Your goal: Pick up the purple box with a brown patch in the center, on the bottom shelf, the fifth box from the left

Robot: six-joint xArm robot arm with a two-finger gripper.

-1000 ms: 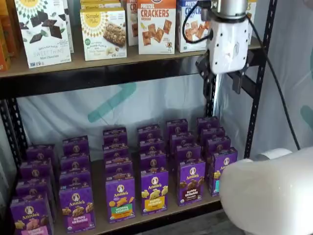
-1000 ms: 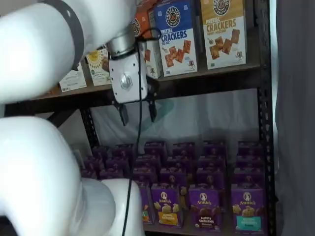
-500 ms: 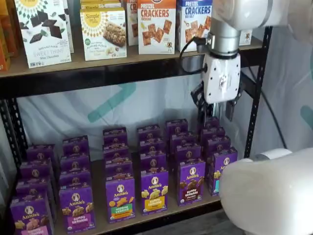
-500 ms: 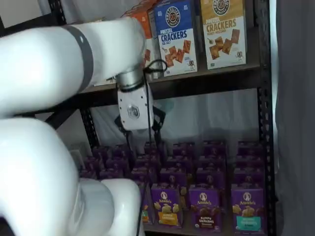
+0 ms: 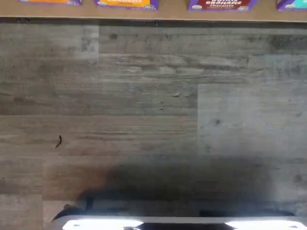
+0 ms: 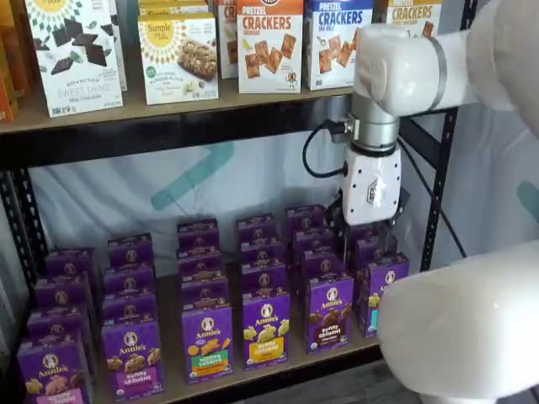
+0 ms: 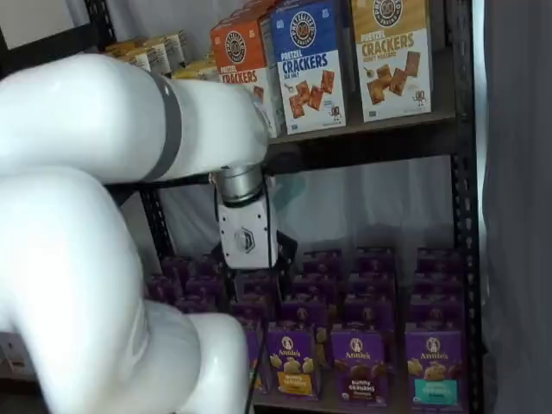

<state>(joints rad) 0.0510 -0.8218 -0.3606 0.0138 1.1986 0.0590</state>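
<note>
Claw (image 6: 368, 240) hanging over the floor in front of the shelf, finger gap impossible to tell | purple box (image 6: 330, 313) standing front-row on the bottom shelf (image 6: 173, 295), at claw's 7 o'clock | judging: descending squarely, not yet straddling its narrow sides.

You are looking at a mock retail shelf set up in a lab or test area, not a working shop. The evidence: a black metal rack (image 6: 21, 219) with tan wooden boards carries boxed groceries in neat front-facing rows. The upper board (image 6: 168, 105) holds cracker boxes (image 6: 269, 44) and cookie cartons (image 6: 72, 55); the bottom shelf (image 6: 253, 370) holds rows of purple Annie's cartons (image 6: 206, 341), stacked several deep. A pale sheet with teal marks (image 6: 194, 177) hangs behind the rack in place of a store wall. The white robot arm (image 7: 103, 121) stands directly in front of the shelves. The wrist view shows grey wood-plank flooring (image 5: 144, 96) below the shelf edge.
</note>
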